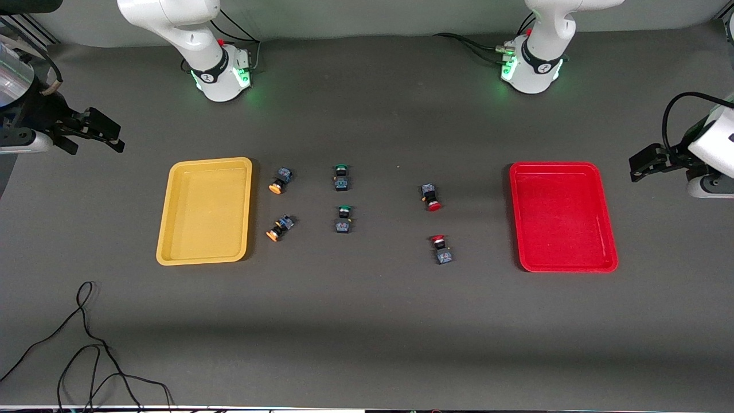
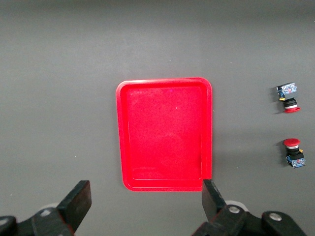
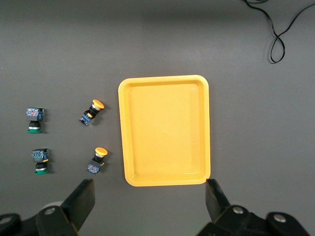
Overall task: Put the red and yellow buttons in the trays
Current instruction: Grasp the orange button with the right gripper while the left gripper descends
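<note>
The yellow tray (image 1: pixel 205 210) lies empty toward the right arm's end, and the red tray (image 1: pixel 563 216) lies empty toward the left arm's end. Two yellow buttons (image 1: pixel 280 180) (image 1: pixel 280 228) lie beside the yellow tray. Two red buttons (image 1: pixel 430 197) (image 1: pixel 441 249) lie on the table short of the red tray. My right gripper (image 1: pixel 112 136) is open and empty, high over the table's end past the yellow tray (image 3: pixel 165 130). My left gripper (image 1: pixel 639 165) is open and empty, high past the red tray (image 2: pixel 164 132). The wrist views show the buttons (image 3: pixel 92 112) (image 2: pixel 293 152) off to the side.
Two green-capped switches (image 1: pixel 342 177) (image 1: pixel 343 219) lie mid-table between the yellow and red buttons. A loose black cable (image 1: pixel 86 344) curls on the table near the front camera at the right arm's end.
</note>
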Robot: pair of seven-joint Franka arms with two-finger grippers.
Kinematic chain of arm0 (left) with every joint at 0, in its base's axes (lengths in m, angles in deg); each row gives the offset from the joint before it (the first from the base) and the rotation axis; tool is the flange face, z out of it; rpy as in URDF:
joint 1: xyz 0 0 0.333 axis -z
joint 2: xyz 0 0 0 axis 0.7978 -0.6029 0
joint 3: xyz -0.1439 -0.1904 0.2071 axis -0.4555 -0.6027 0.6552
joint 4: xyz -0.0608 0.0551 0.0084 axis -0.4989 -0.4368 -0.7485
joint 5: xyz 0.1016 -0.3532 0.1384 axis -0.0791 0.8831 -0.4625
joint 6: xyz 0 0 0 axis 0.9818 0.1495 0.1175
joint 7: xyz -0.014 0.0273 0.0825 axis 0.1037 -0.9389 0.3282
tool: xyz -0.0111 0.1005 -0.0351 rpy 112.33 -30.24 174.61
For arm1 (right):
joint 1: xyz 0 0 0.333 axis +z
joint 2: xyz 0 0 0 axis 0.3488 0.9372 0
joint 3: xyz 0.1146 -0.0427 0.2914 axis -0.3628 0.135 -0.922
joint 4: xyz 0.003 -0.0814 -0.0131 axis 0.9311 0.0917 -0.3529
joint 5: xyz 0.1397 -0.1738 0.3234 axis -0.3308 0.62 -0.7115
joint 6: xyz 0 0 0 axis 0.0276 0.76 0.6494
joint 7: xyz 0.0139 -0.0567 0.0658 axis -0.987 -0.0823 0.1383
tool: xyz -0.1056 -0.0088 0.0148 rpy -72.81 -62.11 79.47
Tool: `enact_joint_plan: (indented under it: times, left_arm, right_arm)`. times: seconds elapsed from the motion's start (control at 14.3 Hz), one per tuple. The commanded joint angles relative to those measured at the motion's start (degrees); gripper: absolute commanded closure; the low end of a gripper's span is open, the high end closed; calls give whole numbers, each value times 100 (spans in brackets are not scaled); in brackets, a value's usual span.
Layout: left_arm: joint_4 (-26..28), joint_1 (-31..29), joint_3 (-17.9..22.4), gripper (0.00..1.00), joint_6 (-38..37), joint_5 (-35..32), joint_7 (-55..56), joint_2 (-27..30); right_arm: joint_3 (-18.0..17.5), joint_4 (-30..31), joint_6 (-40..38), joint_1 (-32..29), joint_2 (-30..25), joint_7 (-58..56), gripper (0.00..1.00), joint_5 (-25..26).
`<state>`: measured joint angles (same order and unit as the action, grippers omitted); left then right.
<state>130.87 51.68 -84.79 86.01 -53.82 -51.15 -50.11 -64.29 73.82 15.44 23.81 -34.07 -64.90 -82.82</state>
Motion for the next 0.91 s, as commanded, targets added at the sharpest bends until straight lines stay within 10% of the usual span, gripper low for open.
enact_joint_plan:
  times: [0.0,0.35,0.84]
  left_arm:
    - [-182,-35,-37,0,-60,-38,-37,-71]
    - [-173,-8,-37,0,-104,-38,-36,-159]
    - [-15,719,-125,0,-544,33,497,-527]
  right_arm:
    - [4,-222,-181,47,154,-61,0,94]
    - [-258,136,63,406,690,893,0,-2]
    - [-1630,2693,2785,872,1032,4087,0,6]
